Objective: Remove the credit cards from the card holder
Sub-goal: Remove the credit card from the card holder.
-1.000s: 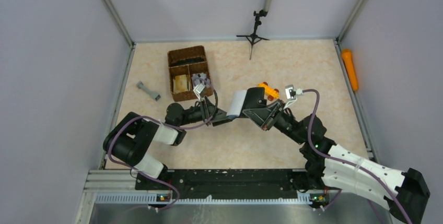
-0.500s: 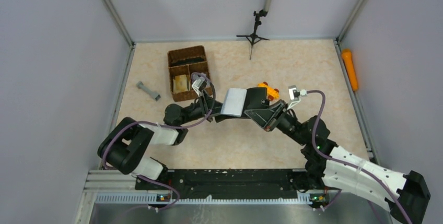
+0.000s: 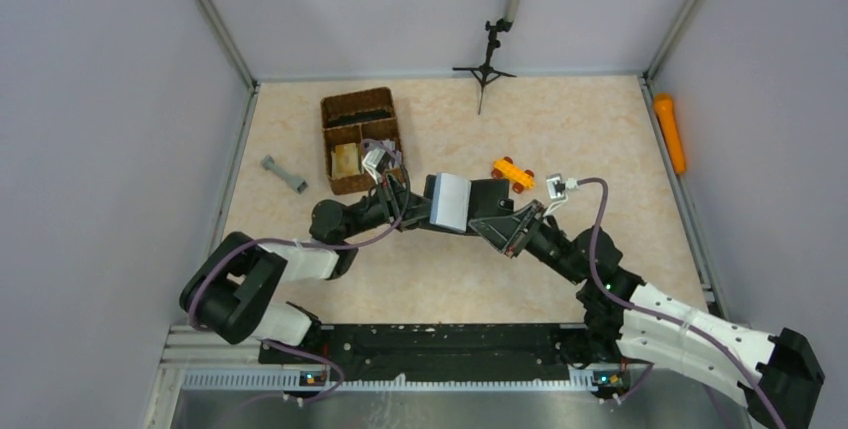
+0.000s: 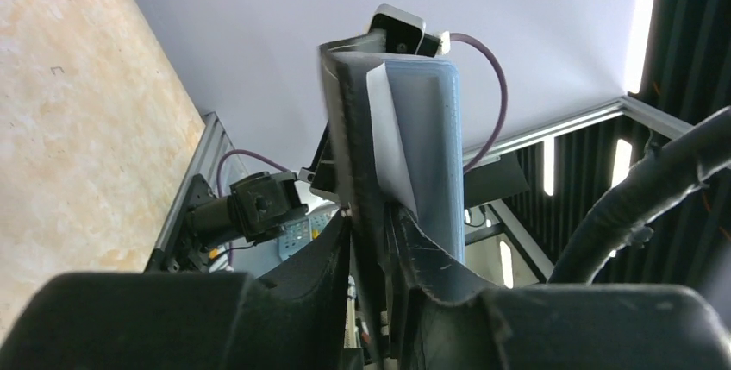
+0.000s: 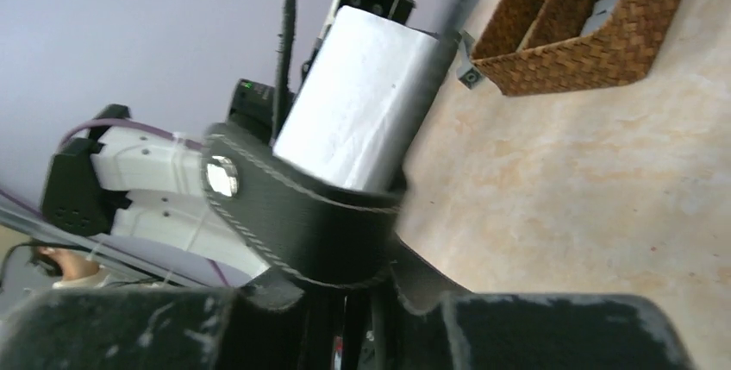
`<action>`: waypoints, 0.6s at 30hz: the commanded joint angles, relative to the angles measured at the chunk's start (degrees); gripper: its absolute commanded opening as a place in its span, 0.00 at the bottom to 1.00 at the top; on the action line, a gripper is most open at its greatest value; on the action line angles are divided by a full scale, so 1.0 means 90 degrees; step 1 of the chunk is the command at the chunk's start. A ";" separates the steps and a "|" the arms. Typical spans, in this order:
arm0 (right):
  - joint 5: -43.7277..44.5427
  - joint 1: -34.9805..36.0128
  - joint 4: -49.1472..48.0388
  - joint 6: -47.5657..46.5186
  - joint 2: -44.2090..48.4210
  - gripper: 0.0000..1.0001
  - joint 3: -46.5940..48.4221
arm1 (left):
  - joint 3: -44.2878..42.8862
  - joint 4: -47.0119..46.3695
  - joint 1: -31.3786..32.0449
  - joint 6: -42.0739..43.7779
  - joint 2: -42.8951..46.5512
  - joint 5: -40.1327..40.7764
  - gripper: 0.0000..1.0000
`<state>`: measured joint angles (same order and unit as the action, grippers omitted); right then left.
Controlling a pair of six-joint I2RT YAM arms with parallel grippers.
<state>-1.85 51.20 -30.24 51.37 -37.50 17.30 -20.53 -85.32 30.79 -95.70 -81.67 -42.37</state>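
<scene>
The black card holder [image 3: 489, 195] hangs in the air between my two grippers over the middle of the table. Its grey-blue inside with a pale card [image 3: 451, 201] faces up. My left gripper [image 3: 418, 211] is shut on its left edge; the left wrist view shows the black flap and the grey-blue panel [image 4: 428, 154] with a white card [image 4: 388, 133] rising from my left gripper [image 4: 371, 236]. My right gripper [image 3: 503, 221] is shut on the right flap. The right wrist view shows my right gripper [image 5: 366, 297] clamping the black flap [image 5: 302, 219], its round snap [image 5: 222, 175], and white cards [image 5: 362, 103] sticking out.
A brown wicker divided basket [image 3: 337, 114] stands at the back left, also in the right wrist view [image 5: 595, 38]. An orange toy car [image 3: 511, 171] lies just behind the holder. A grey dumbbell-shaped piece [image 3: 284, 174] lies left. A small tripod [image 3: 485, 67] stands at the back.
Both grippers have kept the card holder in about the same place. The holder has turned so its pale face shows more from above. The orange toy car is now uncovered.
</scene>
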 commanded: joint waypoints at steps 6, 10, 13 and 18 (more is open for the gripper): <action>0.0608 -0.0023 0.1443 -0.0122 -0.0371 0.69 0.0143 | -0.0302 0.4119 0.0035 0.2819 0.1268 0.0318 0.23; 0.0802 -0.0034 0.2053 -0.0384 -0.0893 0.74 0.0286 | -0.0506 0.6622 0.0102 0.4487 0.1954 0.1247 0.14; 0.0803 -0.0034 0.2071 -0.0492 -0.1385 0.74 0.0271 | -0.0526 0.7221 0.0103 0.5052 0.1999 0.1532 0.03; 0.0772 -0.0034 0.2220 -0.0783 -0.2106 0.78 0.0368 | -0.0552 0.7651 0.0137 0.5594 0.1568 0.1483 0.00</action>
<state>4.08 51.20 -11.75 47.70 -53.28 17.37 -23.44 -23.68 31.51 -54.08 -65.54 -31.09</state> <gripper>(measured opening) 0.764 0.028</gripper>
